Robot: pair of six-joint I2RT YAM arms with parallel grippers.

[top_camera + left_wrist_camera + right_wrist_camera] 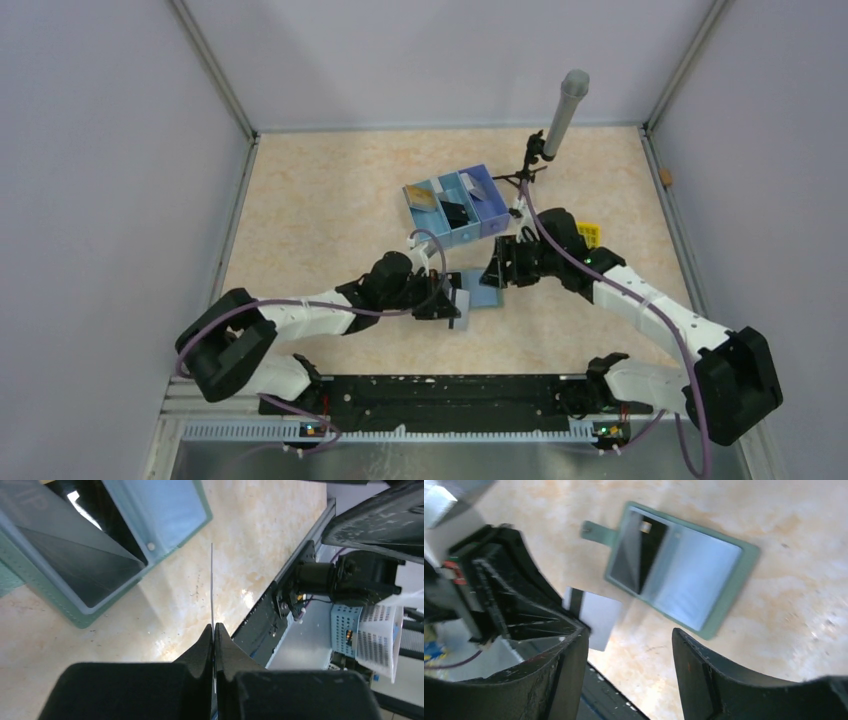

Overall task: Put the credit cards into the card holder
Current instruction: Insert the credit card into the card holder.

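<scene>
The card holder (696, 577) lies open on the table, grey-green at the rim and light blue inside, with a dark card (639, 555) in its left panel. In the top view the card holder (487, 292) sits between the two grippers. My left gripper (214, 626) is shut on a white credit card (212, 580), seen edge-on and held upright just off the holder's (165, 515) corner. The right wrist view shows the flat face of that same card (596, 616), with a dark stripe. My right gripper (629, 645) hangs open above the table beside the holder, with nothing between its fingers.
A blue three-compartment tray (478, 222) with more cards stands just behind the holder. A grey cylinder on a stand (566, 108) rises at the back right. A small yellow object (590, 234) lies by the right arm. The black base rail (450, 392) runs along the near edge.
</scene>
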